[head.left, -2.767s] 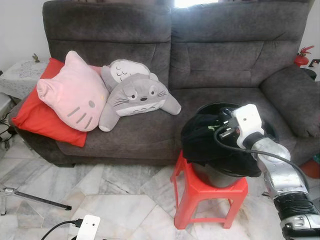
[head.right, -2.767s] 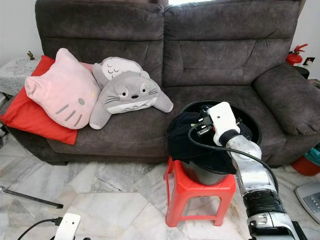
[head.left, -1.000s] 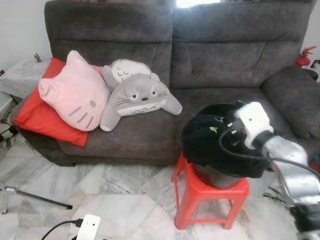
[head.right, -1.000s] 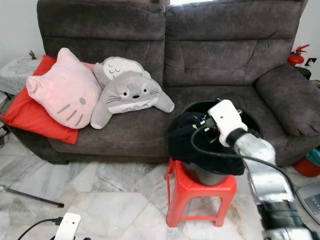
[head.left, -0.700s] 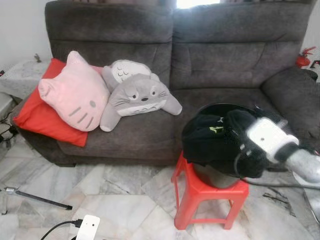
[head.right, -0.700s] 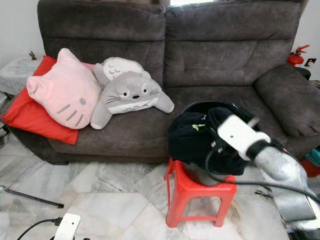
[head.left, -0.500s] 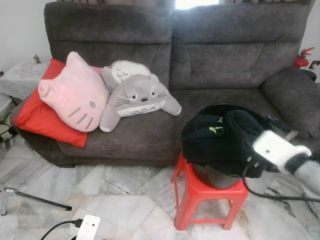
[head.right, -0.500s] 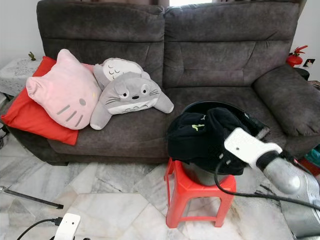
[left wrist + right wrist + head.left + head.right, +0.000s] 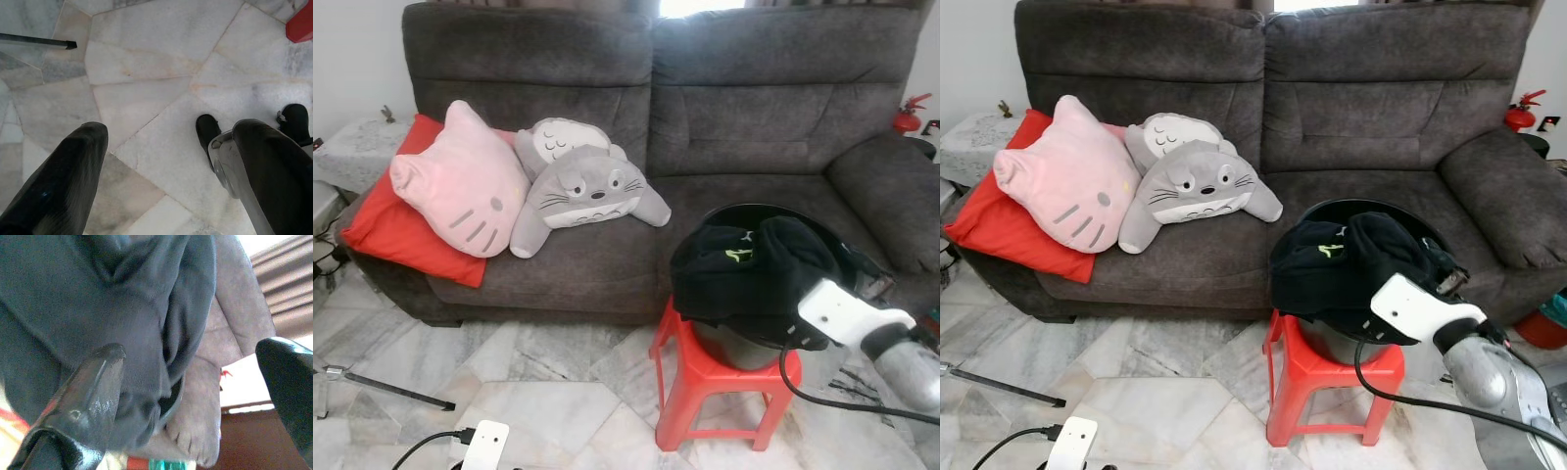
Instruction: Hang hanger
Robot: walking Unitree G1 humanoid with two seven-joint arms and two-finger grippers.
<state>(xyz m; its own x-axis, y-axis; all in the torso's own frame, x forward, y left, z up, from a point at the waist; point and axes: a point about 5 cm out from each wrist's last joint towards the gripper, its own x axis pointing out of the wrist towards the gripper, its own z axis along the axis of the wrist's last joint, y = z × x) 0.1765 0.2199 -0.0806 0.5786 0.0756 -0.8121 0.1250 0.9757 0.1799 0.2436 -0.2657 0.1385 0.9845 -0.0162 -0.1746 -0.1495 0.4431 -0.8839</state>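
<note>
Right gripper (image 9: 188,382) fingers spread, empty, beside one black garment (image 9: 744,274) heaped in one black basin (image 9: 1332,209) on one red stool (image 9: 715,377). Three plush cushions on sofa (image 9: 754,108) at 10 o'clock. Left gripper (image 9: 166,161) parted over floor.

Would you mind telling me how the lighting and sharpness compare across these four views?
Both eye views are evenly lit and sharp on the sofa, with a blown-out window strip at the top edge. The left wrist view shows crisp floor tiles. The right wrist view is soft on the black garment, with glare at its bright edge.
</note>
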